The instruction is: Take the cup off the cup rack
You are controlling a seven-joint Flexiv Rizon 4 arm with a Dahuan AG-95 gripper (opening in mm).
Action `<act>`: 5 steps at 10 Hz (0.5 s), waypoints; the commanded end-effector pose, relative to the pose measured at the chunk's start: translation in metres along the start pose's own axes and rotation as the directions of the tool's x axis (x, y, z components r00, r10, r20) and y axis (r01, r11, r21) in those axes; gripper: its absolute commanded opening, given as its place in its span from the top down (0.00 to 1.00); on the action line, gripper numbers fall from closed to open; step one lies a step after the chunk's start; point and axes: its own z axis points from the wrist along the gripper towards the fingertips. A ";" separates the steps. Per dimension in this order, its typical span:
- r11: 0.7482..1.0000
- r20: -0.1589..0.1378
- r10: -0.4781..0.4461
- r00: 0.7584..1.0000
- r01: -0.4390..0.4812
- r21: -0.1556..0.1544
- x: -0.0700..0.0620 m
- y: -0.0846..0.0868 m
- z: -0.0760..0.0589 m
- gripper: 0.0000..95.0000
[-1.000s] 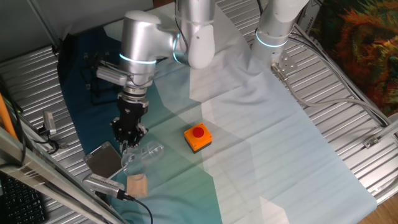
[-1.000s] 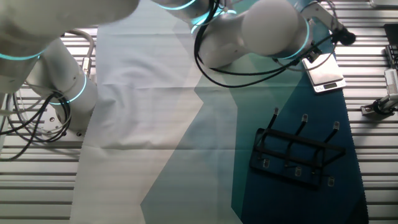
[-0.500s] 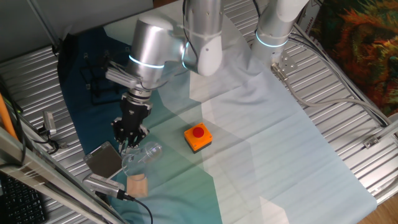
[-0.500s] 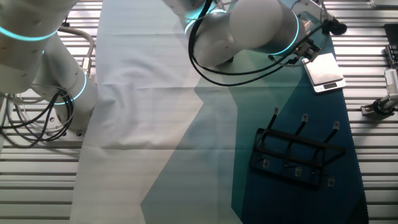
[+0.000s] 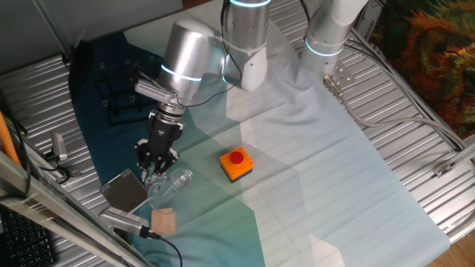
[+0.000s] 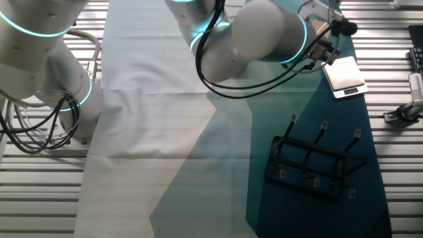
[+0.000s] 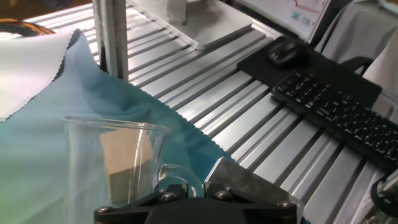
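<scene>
On cloth-covered table [image 5: 334, 185]: gripper [image 5: 156, 165] gripping cup [image 5: 169, 185] with closed jaws, well apart from cup rack [image 6: 314, 162].

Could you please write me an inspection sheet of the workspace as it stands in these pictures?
Surface: slatted metal table under a white and blue cloth.
Job's things: clear cup held above the cloth, off the cup rack; the rack's pegs are bare.
Clutter: orange button box, grey digital scale, wooden block.
Gripper: gripper closed on the cup's handle, gripping it.
Cables: bundle by the arm's base.
Surroundings: keyboard and mouse beyond the table edge.
</scene>
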 end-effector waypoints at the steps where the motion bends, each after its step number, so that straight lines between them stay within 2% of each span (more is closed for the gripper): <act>1: 1.000 0.001 -0.001 1.000 0.001 0.019 -0.001 0.000 -0.001 1.00; 2: 1.000 0.002 -0.002 1.000 0.002 0.021 -0.001 0.000 -0.001 1.00; 4: 0.998 0.031 -0.007 1.000 0.005 0.056 -0.001 0.000 -0.001 1.00; 5: 0.998 0.046 -0.002 0.999 -0.001 0.064 -0.001 0.000 -0.001 1.00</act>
